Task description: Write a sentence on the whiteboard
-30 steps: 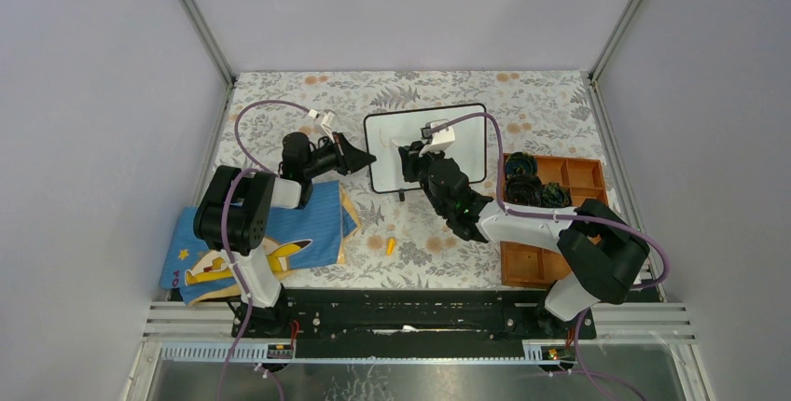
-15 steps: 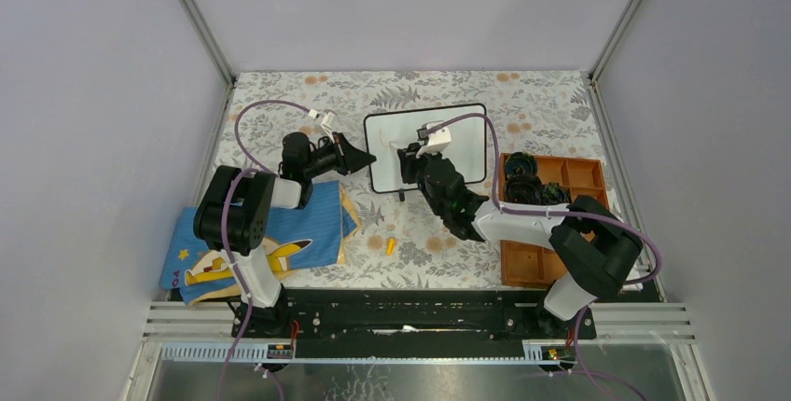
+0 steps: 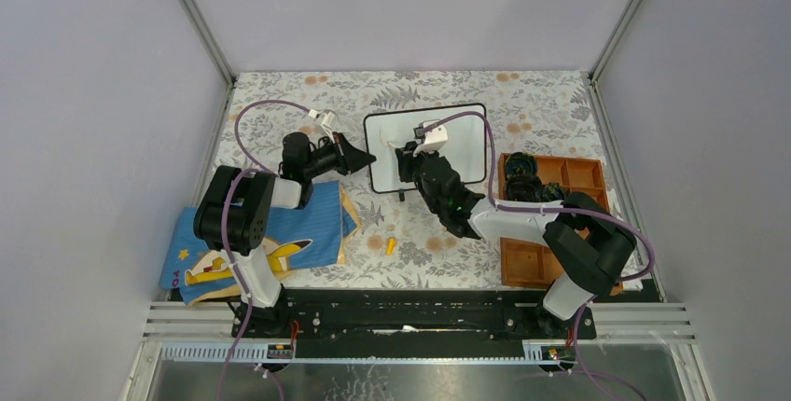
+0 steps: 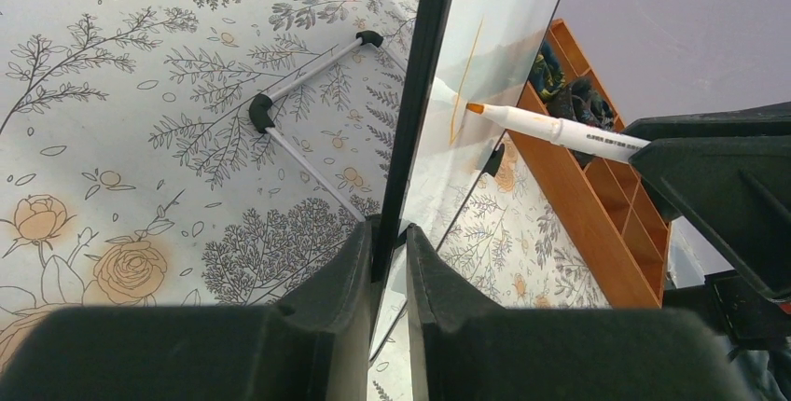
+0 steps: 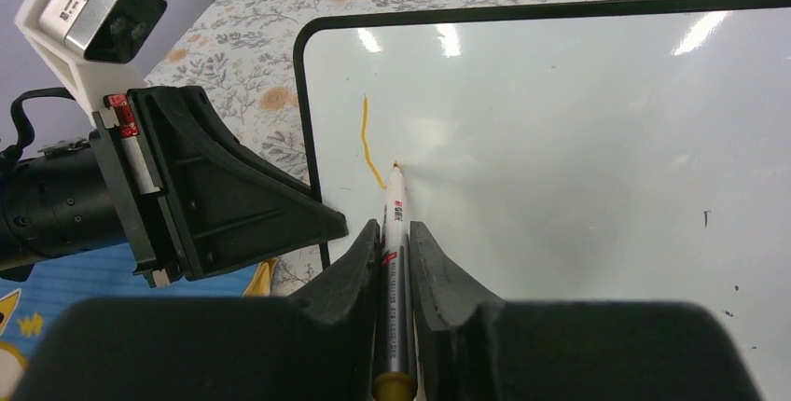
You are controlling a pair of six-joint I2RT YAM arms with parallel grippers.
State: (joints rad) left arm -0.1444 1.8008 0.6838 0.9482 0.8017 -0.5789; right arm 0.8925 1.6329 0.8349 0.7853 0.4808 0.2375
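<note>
And the right pincer (image 5: 395,233) clamps the slim white orange-tipped marker (image 5: 395,198), tip pointing away onto the black-framed white whiteboard (image 5: 578,140) on the floral counter (image 3: 522,93), the left pincer (image 4: 387,238) nipping its frame edge, while one thin orange stroke (image 5: 364,131) shows, only faint from overhead.

My left gripper (image 4: 390,244) grips the board (image 5: 578,140) at its left edge, barring that side. Right of my pen (image 5: 394,214) the board's face lies open. The tray (image 3: 580,175) stands just beside its right end.

Floral-patterned table (image 3: 560,103) enclosed on three sides by plain pale grey walls (image 3: 401,9), with metal posts (image 3: 198,19) at the two far corners, under even diffuse light.
</note>
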